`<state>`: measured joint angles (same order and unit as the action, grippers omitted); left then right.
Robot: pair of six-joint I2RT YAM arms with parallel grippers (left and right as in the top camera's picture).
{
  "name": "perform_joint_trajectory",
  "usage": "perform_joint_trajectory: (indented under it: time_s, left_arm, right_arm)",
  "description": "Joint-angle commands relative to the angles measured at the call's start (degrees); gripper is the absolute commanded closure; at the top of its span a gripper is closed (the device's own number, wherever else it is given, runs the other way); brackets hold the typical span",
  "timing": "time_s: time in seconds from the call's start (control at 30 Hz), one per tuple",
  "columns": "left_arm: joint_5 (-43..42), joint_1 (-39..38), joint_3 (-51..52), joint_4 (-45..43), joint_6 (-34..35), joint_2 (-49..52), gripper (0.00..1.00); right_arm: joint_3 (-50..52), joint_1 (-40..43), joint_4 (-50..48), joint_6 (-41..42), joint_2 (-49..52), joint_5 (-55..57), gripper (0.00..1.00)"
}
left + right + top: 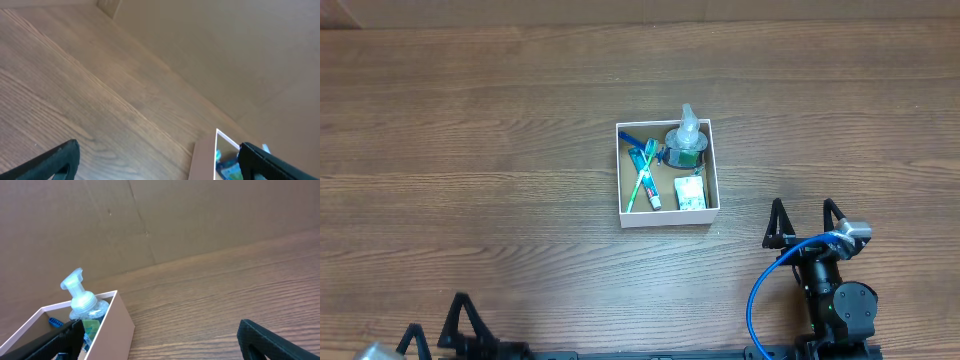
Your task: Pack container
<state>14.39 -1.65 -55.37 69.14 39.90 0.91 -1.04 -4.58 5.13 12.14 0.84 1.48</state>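
Near side of the container (665, 221) is where both my pincers are sitting, and neither one is touching it. The box itself is out on the wooden table (470, 150), lidless, with white walls and a brown inside. My right gripper (805, 228) is near the container's near right corner, fingers spread wide with nothing between them. There's a blue cable (765, 285) looping off the arm behind it. My left gripper (435, 335) is well apart from the container, way off past its near left corner. Its fingers are spread too, and empty. As for what's in the container, a clear pump bottle (688, 140) with green stuff in it stands in the far right corner. A small white and green packet (690, 193) lies in the near right corner, just on my side of the bottle. Along the container's left side lies a long green and white thing (642, 183), tube or brush, I honestly can't tell which. A blue bit (632, 142) pokes out up by the far left corner. My right wrist camera looks at the container from low down: the bottle's pump head sticks up above the rim and the white wall comes right up beside my own left finger. My left wrist camera only catches one white corner of the container, with some blue and green showing inside, next to my right finger. Beyond the container's far side, both wrist views show just a plain brown board (200, 215).
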Motion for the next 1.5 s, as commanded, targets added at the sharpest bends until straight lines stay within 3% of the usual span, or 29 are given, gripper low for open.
perform_joint_trajectory:
  time_s: [0.0,0.1,0.33,0.43,0.67,0.9,1.03,1.27,1.47]
  left_arm:
    - [1.9,0.2,9.3,-11.4,-1.2,-0.7,0.00]
    - [1.3,0.2,17.4,-22.1,-3.1,-0.7,0.00]
    - [-7.5,0.2,34.4,-50.3,-25.9,-0.7,0.00]
    - [-11.0,0.2,38.3,-54.5,-34.2,-0.7,0.00]
    - [-14.7,0.2,45.7,-54.9,-45.0,-0.7,0.00]
    - [-14.3,0.2,53.7,-61.7,-46.1,-0.7,0.00]
    - [-12.3,0.2,53.8,-62.1,-45.3,-0.7,0.00]
    - [-12.3,2.7,53.8,-62.2,-38.0,-0.7,0.00]
    - [-11.7,2.9,53.8,-62.2,-38.0,-0.7,0.00]
  right_arm:
    - [0.6,0.2,-0.3,-0.2,-0.7,-0.3,0.00]
    - [0.6,0.2,-0.3,-0.2,-0.7,-0.3,0.00]
    - [0.6,0.2,-0.3,-0.2,-0.7,-0.3,0.00]
    - [0.6,0.2,-0.3,-0.2,-0.7,-0.3,0.00]
    - [0.6,0.2,-0.3,-0.2,-0.7,-0.3,0.00]
    - [0.6,0.2,-0.3,-0.2,-0.7,-0.3,0.00]
    - [0.6,0.2,-0.3,-0.2,-0.7,-0.3,0.00]
    - [0.6,0.2,-0.3,-0.2,-0.7,-0.3,0.00]
    - [0.6,0.2,-0.3,-0.2,-0.7,-0.3,0.00]
